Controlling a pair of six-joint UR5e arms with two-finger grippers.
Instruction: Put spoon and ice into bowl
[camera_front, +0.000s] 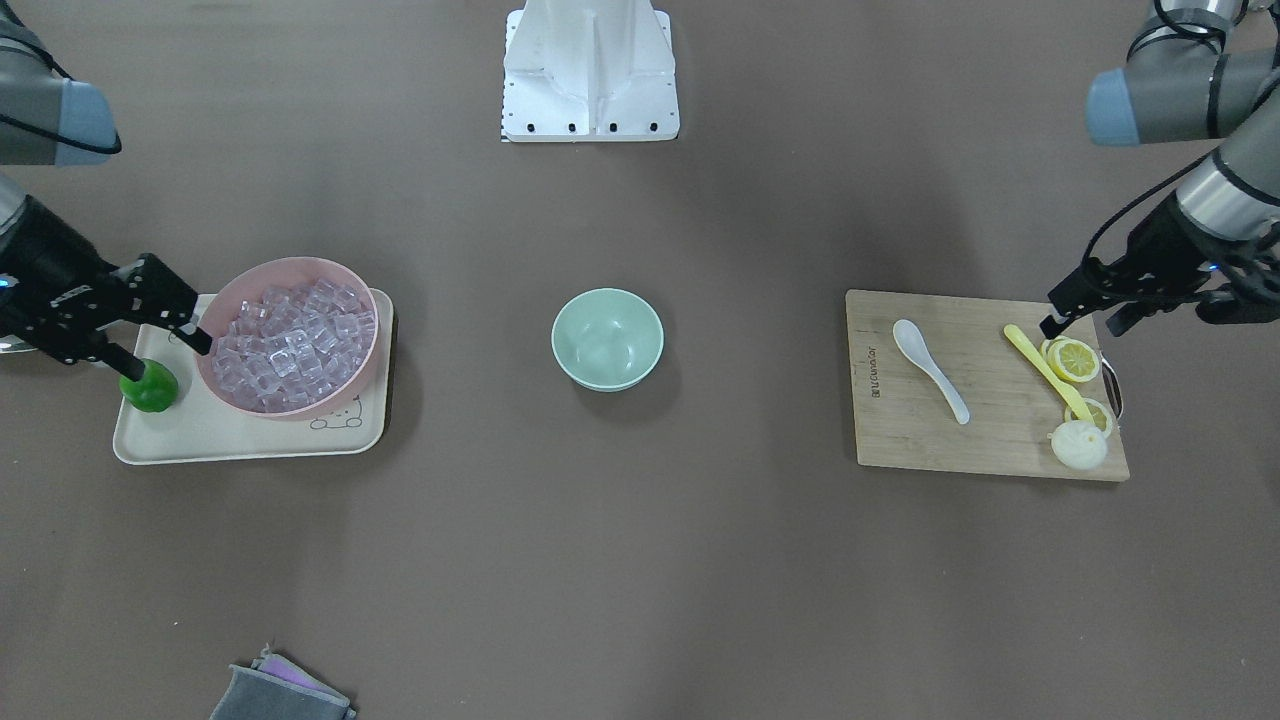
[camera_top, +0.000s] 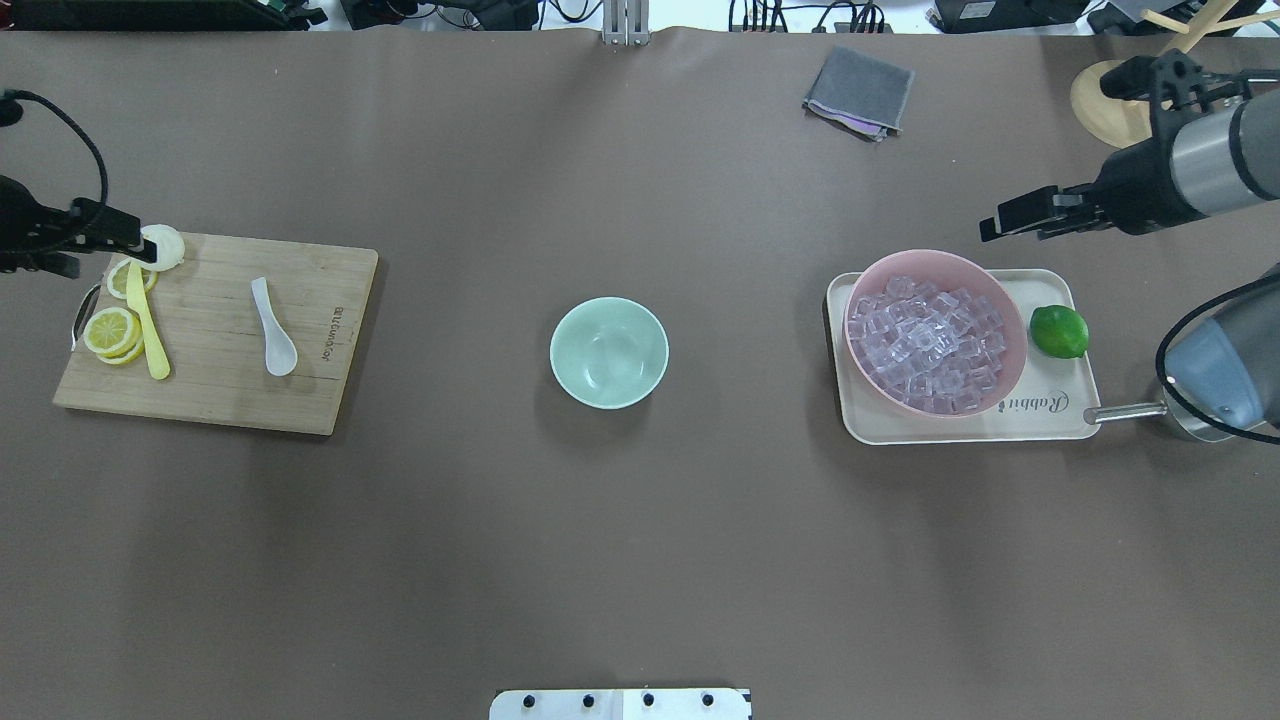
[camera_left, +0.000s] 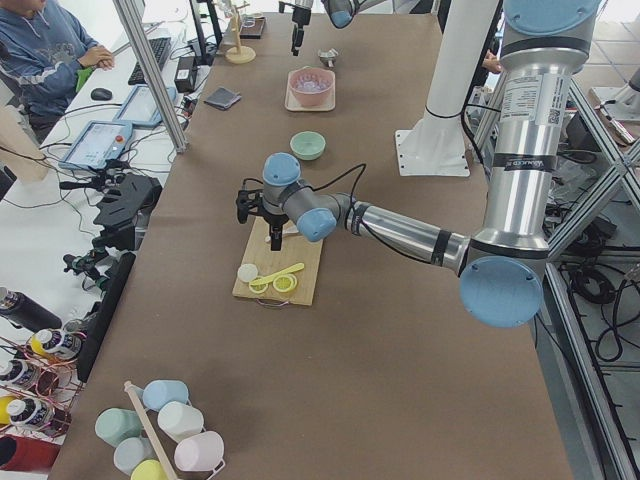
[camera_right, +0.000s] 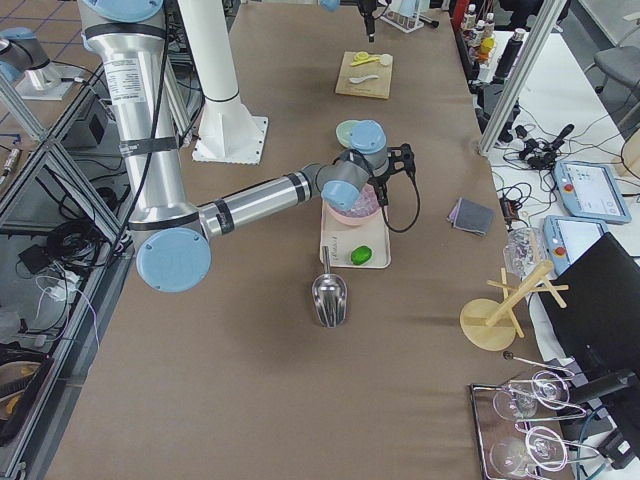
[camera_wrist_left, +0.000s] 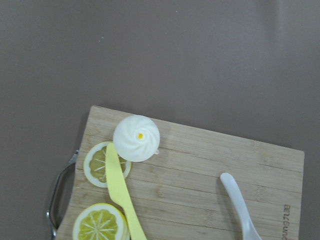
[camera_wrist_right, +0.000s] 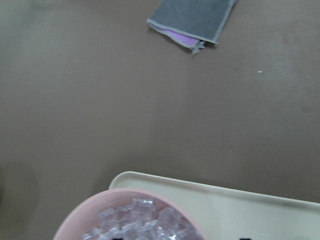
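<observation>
Clock directions follow the overhead view, twelve pointing away from the robot. The small glossy white soup spoon (camera_top: 270, 330) lies flat on the rectangular bamboo cutting board (camera_top: 210, 395) at the nine o'clock end of the bench (camera_top: 640, 560). Its long axis runs almost twelve to six, handle tip toward twelve, oval scoop toward six. The left gripper (camera_front: 1082, 322) hovers over the board's eleven o'clock corner, jaws apart and holding nothing. The spoon lies at about four o'clock from it, near but not beneath it. The left arm is plainly the nearer one, and a grasp would probably want the jaws closing across the handle, along the nine-to-three line. The small round mint-green bowl (camera_top: 608, 352) stands empty at mid-bench, at three o'clock from the spoon and well apart.

The clear glassy ice cubes (camera_top: 930, 345) are heaped in the larger round pink bowl (camera_top: 935, 258) on the cream tray (camera_top: 1060, 425) at the three o'clock end. The right gripper (camera_front: 170, 352), likewise spread and empty, hangs near that bowl's one o'clock side, the ice at roughly seven o'clock from it.
</observation>
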